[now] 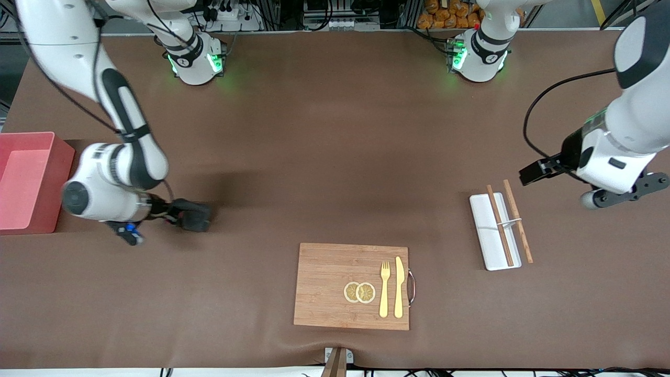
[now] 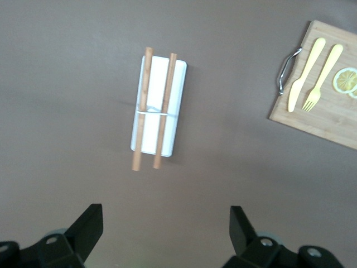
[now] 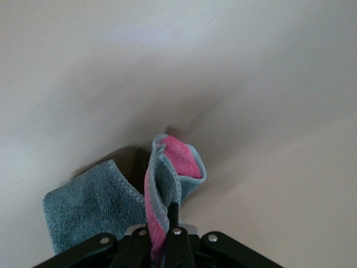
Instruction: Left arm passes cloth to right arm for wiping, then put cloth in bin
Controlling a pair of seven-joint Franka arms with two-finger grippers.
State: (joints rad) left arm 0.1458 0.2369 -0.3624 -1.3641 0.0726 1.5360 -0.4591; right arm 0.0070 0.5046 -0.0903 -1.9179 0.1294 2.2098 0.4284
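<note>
Closest to the front camera lies the wooden cutting board [image 1: 352, 286], carrying two lemon slices [image 1: 359, 292], a yellow fork [image 1: 384, 289] and a yellow knife [image 1: 399, 287], with a metal handle [image 1: 412, 287] on the side toward the left arm's end of the tabletop [image 1: 324, 157]. Farther from the camera than the board, toward that same end, sits the white oblong tray [image 1: 494, 231] with a pair of wooden chopsticks [image 1: 509, 222] laid along it, one stick on the tray and one at its edge.

The left gripper [image 2: 166, 229] hangs above the tabletop beside that tray, its fingers [image 2: 89, 226] spread wide with nothing between them.

Toward the right arm's end, farther from the camera than the board, the right gripper [image 3: 162, 231] is low over the tabletop, its fingers pinched tight on the cloth [image 3: 139, 198]. The cloth bunches up from the jaws in a fold showing a pink inner face, while a grey-blue flap hangs above the tabletop just beside the gripper. The salmon-pink bin [image 1: 29, 180] stands near it at the table's end, apart from the cloth.
</note>
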